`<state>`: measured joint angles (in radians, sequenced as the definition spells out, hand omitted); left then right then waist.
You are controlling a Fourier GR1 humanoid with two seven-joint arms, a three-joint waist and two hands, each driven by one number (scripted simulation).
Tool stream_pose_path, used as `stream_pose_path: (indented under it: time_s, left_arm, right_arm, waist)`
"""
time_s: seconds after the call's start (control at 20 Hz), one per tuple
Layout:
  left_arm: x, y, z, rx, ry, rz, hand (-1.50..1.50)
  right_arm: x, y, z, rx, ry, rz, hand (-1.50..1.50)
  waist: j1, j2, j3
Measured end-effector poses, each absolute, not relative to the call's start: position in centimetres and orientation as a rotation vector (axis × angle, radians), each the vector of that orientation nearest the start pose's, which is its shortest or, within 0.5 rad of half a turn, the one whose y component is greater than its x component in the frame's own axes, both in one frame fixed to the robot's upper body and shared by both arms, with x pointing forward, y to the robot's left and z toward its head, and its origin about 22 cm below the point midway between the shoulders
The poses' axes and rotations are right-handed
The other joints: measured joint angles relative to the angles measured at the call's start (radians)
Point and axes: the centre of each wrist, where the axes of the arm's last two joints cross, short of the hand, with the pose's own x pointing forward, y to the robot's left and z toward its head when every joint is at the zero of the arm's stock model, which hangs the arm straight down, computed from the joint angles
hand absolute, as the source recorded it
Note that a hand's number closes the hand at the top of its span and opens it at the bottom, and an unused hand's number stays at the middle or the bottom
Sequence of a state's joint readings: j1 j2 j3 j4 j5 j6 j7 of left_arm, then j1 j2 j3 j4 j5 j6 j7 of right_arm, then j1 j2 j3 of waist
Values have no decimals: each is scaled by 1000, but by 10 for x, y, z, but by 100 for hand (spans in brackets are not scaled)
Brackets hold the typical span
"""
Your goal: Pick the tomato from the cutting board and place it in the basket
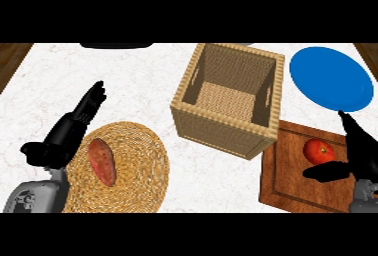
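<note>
A red tomato (319, 150) lies on the brown wooden cutting board (291, 180) at the lower right. My right hand (359, 150) is just right of the tomato, fingers straight and pointing up, thumb stretched out below the tomato. It stands open and does not grip the fruit. The tall woven basket (221, 127) stands in the middle, left of the board, and nothing shows inside it. My left hand (68, 131) rests open at the left edge, fingers up.
A round straw mat (140, 165) at the lower left carries a reddish sweet potato (102, 161). A blue plate (331, 77) lies at the back right, beyond the board. A dark object (117, 45) shows at the far edge.
</note>
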<state>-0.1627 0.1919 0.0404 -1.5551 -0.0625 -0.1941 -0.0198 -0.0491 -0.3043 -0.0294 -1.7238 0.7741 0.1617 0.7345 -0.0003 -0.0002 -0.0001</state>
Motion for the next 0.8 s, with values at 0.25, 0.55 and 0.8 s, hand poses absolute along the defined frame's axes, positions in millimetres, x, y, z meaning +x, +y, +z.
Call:
stream_pose_path:
  time_s: [0.25,0.55,0.8]
  left_arm:
    - [282,269,58,47,-1694,-379,0]
    - [277,269,62,44,-1692,-383,0]
    - [275,264,62,41,-1687,-382,0]
  right_arm:
    - [249,-288,53,-990,-826,528,-150]
    - [254,-287,35,-943,-815,539,-150]
    - [259,-287,30,-892,-794,597,150]
  waist:
    - [0,0,0]
    - [1,0,0]
    - [0,-2,-3]
